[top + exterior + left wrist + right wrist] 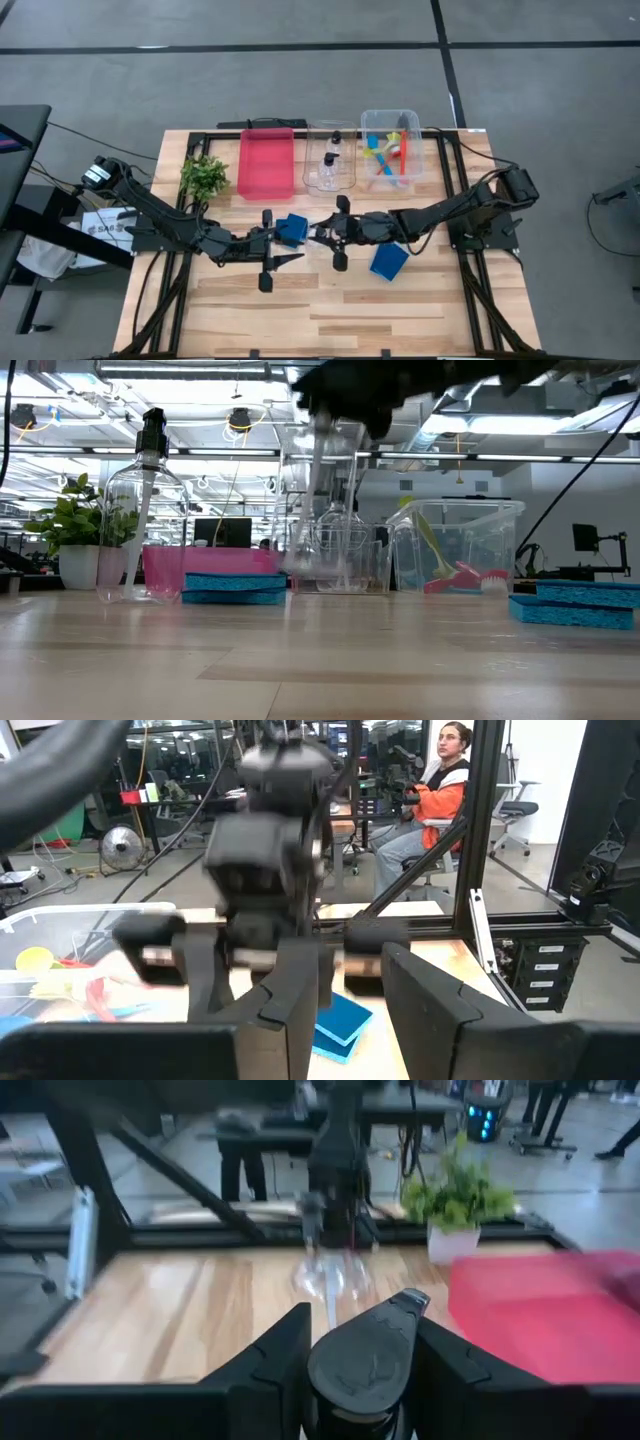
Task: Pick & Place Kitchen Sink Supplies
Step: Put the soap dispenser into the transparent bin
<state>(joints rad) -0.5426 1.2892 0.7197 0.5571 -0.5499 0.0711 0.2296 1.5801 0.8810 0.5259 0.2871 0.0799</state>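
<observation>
On the wood bench point(400, 310), left gripper point(350, 970) narrowly parted and empty near a blue sponge point(291, 230), right gripper point(362, 1320) pinching a clear bottle point(365, 1358) by its pump top, which may slip or hit that left gripper.

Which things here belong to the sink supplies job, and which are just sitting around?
Job: blue sponge, second blue sponge, pump bottle on the table, bottle in bin, brushes, red tray, bottle bin, brush bin.
Just there: plant.
</observation>
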